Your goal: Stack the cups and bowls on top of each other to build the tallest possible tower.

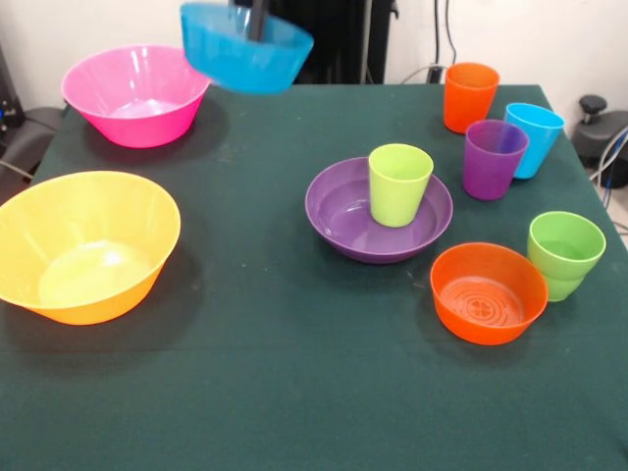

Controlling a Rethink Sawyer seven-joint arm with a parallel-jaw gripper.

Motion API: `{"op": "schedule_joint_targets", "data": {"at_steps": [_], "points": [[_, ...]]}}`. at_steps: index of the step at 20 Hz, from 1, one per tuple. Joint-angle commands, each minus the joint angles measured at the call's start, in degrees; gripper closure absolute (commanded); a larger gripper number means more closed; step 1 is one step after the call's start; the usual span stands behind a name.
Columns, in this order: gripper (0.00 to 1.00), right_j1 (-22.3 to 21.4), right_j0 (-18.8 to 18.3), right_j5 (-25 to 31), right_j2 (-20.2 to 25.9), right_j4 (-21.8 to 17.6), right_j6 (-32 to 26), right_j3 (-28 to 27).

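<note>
nearest the camera: orange bowl (488, 292) and yellow-orange bowl (86, 245), both upright on the green surface (294, 392), well apart, untouched. tower (383, 201) so far is two pieces: lime-yellow cup (399, 183) standing upright inside the wide purple bowl (345, 218), set toward the bowl's far right side, not centred. small blue bowl (245, 45) is airborne at the top edge, tilted, over the gap beside the pink bowl (135, 94); a dark gripper (255, 18) part reaches into it from above, so the fingers look clamped on its rim, though the tips are hidden. judgement: step in hand is carrying the blue bowl to the tower. next move calls for travel across to the lime-yellow cup, levelling the bowl, centring it over the cup mouth, lowering before release; the cup rim is narrow, so an off-centre drop would likely tip it. spare cups at the right: orange cup (469, 96), purple cup (494, 158), light blue cup (533, 137), green cup (564, 253), all upright.
</note>
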Motion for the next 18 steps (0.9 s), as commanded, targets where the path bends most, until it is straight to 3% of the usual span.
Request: {"op": "schedule_joint_targets", "data": {"at_steps": [1, 8, 15, 18], "points": [[1.0, -3.1, 3.9, -7.3, 3.9, -7.7, 29.0, -1.0], [1.0, -6.1, 6.9, -10.2, 5.7, -8.4, 43.6, -1.0], [1.0, -7.3, 7.9, -10.7, 7.6, -8.4, 45.4, -0.2], [1.0, -7.0, 6.1, -10.2, 8.3, -8.6, 43.1, 0.0]]}}
